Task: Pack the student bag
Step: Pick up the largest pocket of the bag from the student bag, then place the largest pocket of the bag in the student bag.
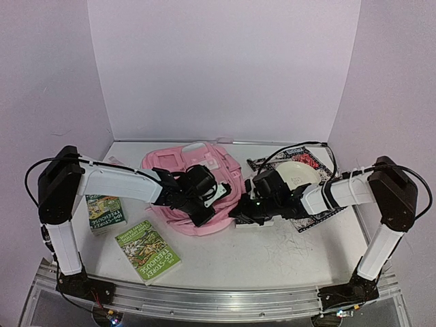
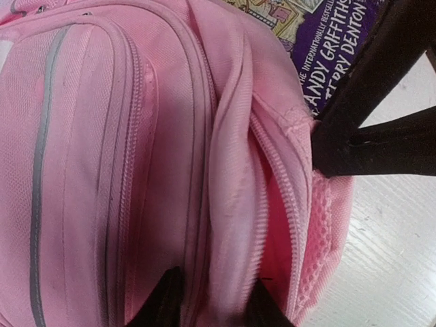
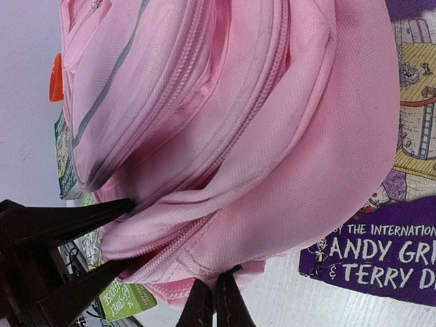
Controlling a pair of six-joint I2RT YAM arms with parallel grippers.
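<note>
The pink student bag lies flat at mid-table. Its zip opening gapes at the near right edge. My left gripper reaches in from the left. In the left wrist view its fingers grip a thick fold of the bag's pink flap. My right gripper comes from the right. In the right wrist view its fingers are pinched almost together on the bag's lower edge. A purple book lies beside the bag and also shows in the left wrist view.
Two green books lie at the front left. A patterned cloth with a white round plate on it lies under the right arm. White walls close the back and sides. An orange object shows beyond the bag.
</note>
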